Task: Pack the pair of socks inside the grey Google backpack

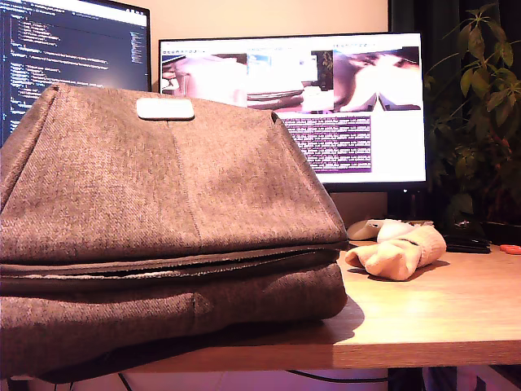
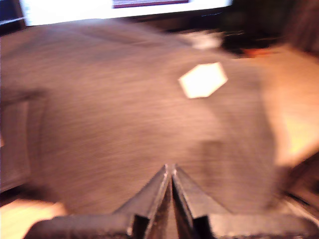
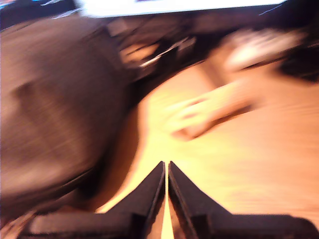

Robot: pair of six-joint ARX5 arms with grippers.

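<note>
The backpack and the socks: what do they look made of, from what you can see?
The grey Google backpack looks like heathered woven fabric, matte, with a visible weave and a smooth pale patch. The pair of socks looks like soft cream knit, slumped and creased on the wooden-looking table.

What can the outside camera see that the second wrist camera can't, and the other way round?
Only the exterior view shows the plant, the backpack's pale patch and what is on the monitors.

Only the second wrist view shows my second gripper, its jaws closed above the table.

Both show the grey Google backpack, the pair of socks lying on the table beside it, and a white mouse behind them, though the wrist view is blurred.
</note>
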